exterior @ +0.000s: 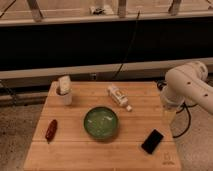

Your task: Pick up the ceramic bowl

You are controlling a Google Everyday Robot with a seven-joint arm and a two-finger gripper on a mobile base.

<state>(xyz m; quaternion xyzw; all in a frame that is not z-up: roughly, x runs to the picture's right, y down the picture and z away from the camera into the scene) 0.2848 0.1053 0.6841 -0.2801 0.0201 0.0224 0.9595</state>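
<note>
Ceramic bowl sits upright near the middle of the wooden counter, green glaze, pale speckles inside, nothing in it that I can see. Nothing touches it.

The white arm is at the counter's right edge. The gripper seems to hang well above the counter by that edge, well apart from the bowl. I cannot tell how open it is or whether it has anything in it.

- White cup: back left, upright, with something pale standing in it.
- Pale bottle: lying on its side behind the bowl, cap end toward front right.
- Red object: front left, lying flat, can't tell what it is.
- Black phone: front right, flat, near the corner.

A black cable runs down behind the counter.
</note>
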